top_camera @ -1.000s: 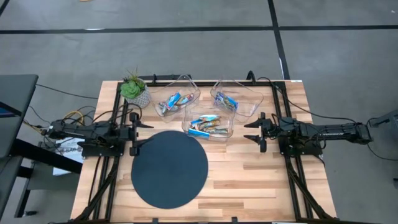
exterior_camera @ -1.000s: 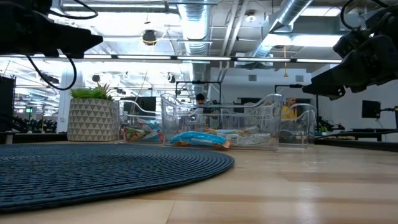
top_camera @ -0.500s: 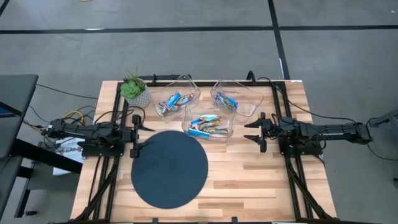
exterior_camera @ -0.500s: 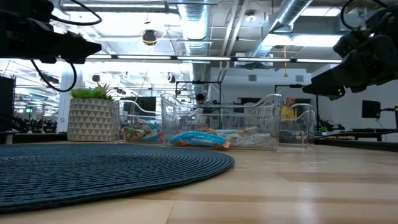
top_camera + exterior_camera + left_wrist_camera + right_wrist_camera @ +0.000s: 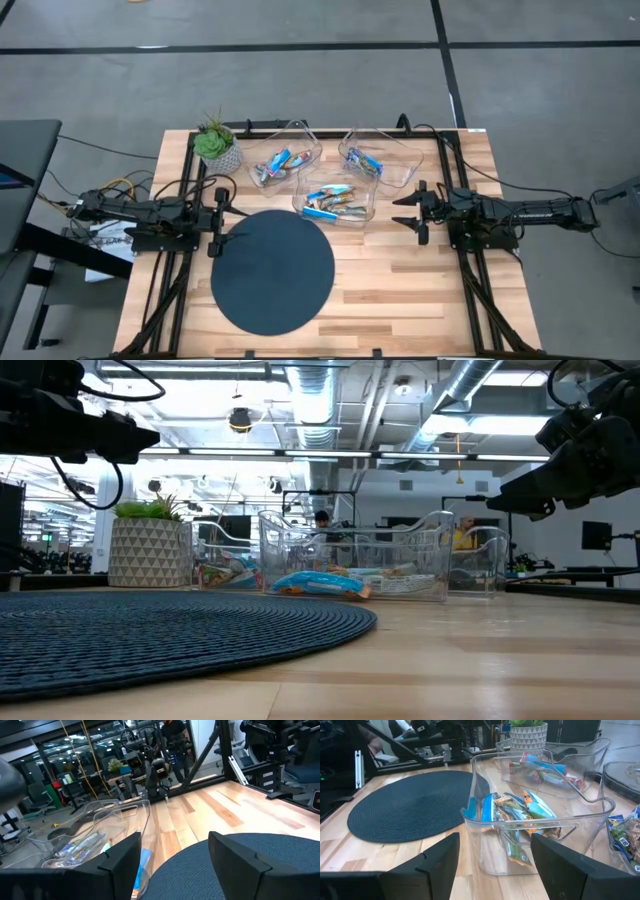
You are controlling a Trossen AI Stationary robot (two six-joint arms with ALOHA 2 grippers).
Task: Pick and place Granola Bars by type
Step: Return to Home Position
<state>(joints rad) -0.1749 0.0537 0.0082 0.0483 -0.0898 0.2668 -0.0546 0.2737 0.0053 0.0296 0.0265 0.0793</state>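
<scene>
- Bars [image 5: 333, 203] are all sitting in the three clear bins in the upper middle of the high view. There's a mixed blue/silver lot in the left bin [image 5: 312, 150], a blue/gold pile in the middle bin [image 5: 368, 192] and a couple of blue ones in the right bin [image 5: 405, 165].
- I'm seeing no bars loose on the desk [image 5: 440, 290] or on the mat [image 5: 272, 270].
- Left hand [image 5: 232, 216] is hovering at the mat's upper left edge, just below the plant [image 5: 217, 145]. Its fingers are partly open and it's carrying nothing.
- Right hand [image 5: 402, 212] is hovering just right of the middle bin, pointing at it but not touching. It's also partly open and empty.
- In the low view both hands are hanging well above the desk surface.
- I'm reading the step as the return to home: sorting looks finished and both arms are lying folded along the desk's left and right sides.
- The next move isn't calling for any grasp. It only needs the arms parked at rest with the hands kept off the bins, so the right one should be backing away from the middle bin's wall, not sweeping across it.
- Risk looks low. The only thing to watch is a finger clipping a bin rim and shifting the bars.
</scene>
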